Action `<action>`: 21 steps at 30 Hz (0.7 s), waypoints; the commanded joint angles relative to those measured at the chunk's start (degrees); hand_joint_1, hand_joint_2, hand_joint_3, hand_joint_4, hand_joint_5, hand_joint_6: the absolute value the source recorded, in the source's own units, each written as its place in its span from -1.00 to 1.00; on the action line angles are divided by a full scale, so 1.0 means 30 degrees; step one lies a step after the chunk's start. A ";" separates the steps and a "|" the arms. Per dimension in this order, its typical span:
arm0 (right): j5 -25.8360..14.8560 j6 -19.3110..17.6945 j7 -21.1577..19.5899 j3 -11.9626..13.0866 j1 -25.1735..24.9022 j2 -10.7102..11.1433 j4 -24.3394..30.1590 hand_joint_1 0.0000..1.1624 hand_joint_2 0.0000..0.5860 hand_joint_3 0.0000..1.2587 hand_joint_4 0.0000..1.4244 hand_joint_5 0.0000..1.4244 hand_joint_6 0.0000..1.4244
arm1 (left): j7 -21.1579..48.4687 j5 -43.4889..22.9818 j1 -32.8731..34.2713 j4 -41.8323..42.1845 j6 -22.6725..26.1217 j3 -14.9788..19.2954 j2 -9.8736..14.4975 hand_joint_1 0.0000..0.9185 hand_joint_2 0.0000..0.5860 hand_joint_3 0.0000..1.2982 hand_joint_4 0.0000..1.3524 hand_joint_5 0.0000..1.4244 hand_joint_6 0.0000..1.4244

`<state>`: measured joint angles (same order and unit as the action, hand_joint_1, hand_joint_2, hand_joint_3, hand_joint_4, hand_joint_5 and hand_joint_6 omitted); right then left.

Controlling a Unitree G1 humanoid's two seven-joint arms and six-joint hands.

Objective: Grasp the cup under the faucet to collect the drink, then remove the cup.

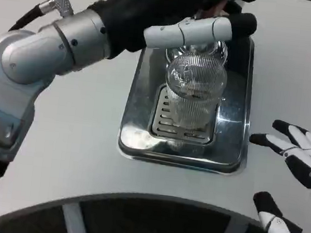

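A clear ribbed cup (192, 95) stands upright on the slotted grate (162, 129) of a steel drip tray (132, 139). My left arm reaches across from the left, and my left hand (203, 22) sits at the far end of the tray, just above the cup's rim. One white finger (187, 32) lies across over the cup. The hand hides the faucet, so whether it holds anything is unclear. My right hand (300, 167) hovers to the right of the tray, fingers spread, holding nothing and clear of the cup.
The tray sits on a white table (68, 140) whose curved front edge runs along the bottom. My left forearm (68, 44) crosses above the table left of the tray. Bare table lies between the tray and my right hand.
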<state>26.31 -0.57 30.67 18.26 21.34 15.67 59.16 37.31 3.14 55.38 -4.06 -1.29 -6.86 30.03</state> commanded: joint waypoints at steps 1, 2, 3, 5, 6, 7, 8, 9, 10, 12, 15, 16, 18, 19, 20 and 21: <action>0.0595 -0.0392 0.0313 -0.0505 -0.0228 -0.0564 0.0281 -0.25 0.76 -0.74 -0.97 -1.00 -0.91 | 0.0338 0.0563 -0.0574 0.0266 -0.0469 -0.0439 0.0258 -1.00 -0.67 -0.78 -0.95 -0.83 -0.66; 0.0708 -0.0436 0.0357 -0.0594 -0.0298 -0.0682 0.0281 -0.26 0.76 -0.74 -0.97 -1.00 -0.91 | 0.0333 0.0572 -0.0586 0.0291 -0.0502 -0.0442 0.0265 -1.00 -0.67 -0.78 -0.95 -0.83 -0.66; 0.0838 -0.0543 0.0400 -0.0685 -0.0354 -0.0830 0.0281 -0.26 0.76 -0.74 -0.97 -1.00 -0.91 | 0.0332 0.0606 -0.0599 0.0316 -0.0567 -0.0444 0.0277 -1.00 -0.67 -0.78 -0.95 -0.83 -0.66; 0.1083 -0.0785 0.0500 -0.0878 -0.0444 -0.1127 0.0281 -0.26 0.76 -0.74 -0.97 -1.00 -0.91 | 0.0349 0.0704 -0.0650 0.0424 -0.0618 -0.0445 0.0280 -1.00 -0.67 -0.80 -0.97 -0.84 -0.69; 0.1229 -0.0927 0.0552 -0.1018 -0.0484 -0.1295 0.0281 -0.26 0.76 -0.74 -0.97 -1.00 -0.91 | 0.0361 0.0758 -0.0675 0.0480 -0.0639 -0.0450 0.0282 -1.00 -0.67 -0.80 -0.97 -0.85 -0.70; 0.1354 -0.1035 0.0615 -0.1111 -0.0519 -0.1451 0.0281 -0.26 0.76 -0.74 -0.97 -1.00 -0.91 | 0.0375 0.0797 -0.0708 0.0540 -0.0653 -0.0453 0.0274 -1.00 -0.67 -0.80 -0.98 -0.87 -0.72; 0.1491 -0.1142 0.0695 -0.1213 -0.0559 -0.1636 0.0281 -0.26 0.76 -0.74 -0.97 -1.00 -0.91 | 0.0386 0.0823 -0.0729 0.0575 -0.0665 -0.0451 0.0265 -1.00 -0.67 -0.80 -0.98 -0.87 -0.72; 0.1580 -0.1223 0.0771 -0.1276 -0.0594 -0.1815 0.0281 -0.26 0.76 -0.74 -0.97 -1.00 -0.91 | 0.0394 0.0831 -0.0760 0.0620 -0.0653 -0.0448 0.0242 -1.00 -0.67 -0.80 -0.98 -0.87 -0.72; 0.1644 -0.1291 0.0846 -0.1304 -0.0624 -0.1966 0.0281 -0.26 0.76 -0.74 -0.97 -1.00 -0.91 | 0.0424 0.0847 -0.0772 0.0679 -0.0622 -0.0492 0.0211 -1.00 -0.67 -0.81 -0.98 -0.87 -0.72; 0.1671 -0.1517 0.0970 -0.1274 -0.0624 -0.2309 0.0281 -0.26 0.76 -0.74 -0.97 -1.00 -0.91 | 0.0470 0.0870 -0.0771 0.0763 -0.0577 -0.0578 0.0171 -1.00 -0.67 -0.81 -0.98 -0.87 -0.73; 0.1716 -0.1808 0.1197 -0.1182 -0.0592 -0.2684 0.0281 -0.27 0.76 -0.74 -0.97 -1.00 -0.91 | 0.0500 0.0926 -0.0749 0.0920 -0.0606 -0.0725 0.0162 -1.00 -0.67 -0.81 -0.99 -0.87 -0.73; 0.1732 -0.1887 0.1270 -0.1161 -0.0580 -0.2769 0.0281 -0.27 0.76 -0.74 -0.97 -1.00 -0.91 | 0.0508 0.0952 -0.0740 0.1013 -0.0643 -0.0769 0.0173 -1.00 -0.67 -0.81 -0.99 -0.87 -0.73; 0.1809 -0.2043 0.1426 -0.1246 -0.0521 -0.2979 0.0281 -0.27 0.76 -0.74 -0.97 -1.00 -0.91 | 0.0514 0.0985 -0.0738 0.1141 -0.0688 -0.0816 0.0196 -1.00 -0.67 -0.82 -1.00 -0.89 -0.73; 0.1845 -0.2103 0.1498 -0.1273 -0.0514 -0.3084 0.0281 -0.27 0.76 -0.74 -0.97 -1.00 -0.91 | 0.0521 0.1018 -0.0745 0.1199 -0.0719 -0.0832 0.0221 -1.00 -0.67 -0.82 -1.00 -0.89 -0.73; 0.1877 -0.2159 0.1563 -0.1302 -0.0519 -0.3190 0.0281 -0.27 0.76 -0.74 -0.97 -1.00 -0.91 | 0.0526 0.1043 -0.0752 0.1234 -0.0737 -0.0839 0.0236 -1.00 -0.67 -0.82 -1.00 -0.89 -0.73; 0.1931 -0.2224 0.1620 -0.1327 -0.0545 -0.3289 0.0281 -0.27 0.76 -0.74 -0.97 -1.00 -0.91 | 0.0536 0.1098 -0.0763 0.1287 -0.0784 -0.0860 0.0272 -1.00 -0.67 -0.82 -1.00 -0.89 -0.73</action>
<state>31.61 -5.65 34.54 14.44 19.29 6.90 59.16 37.31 5.50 54.39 -1.60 -2.60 -7.98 30.37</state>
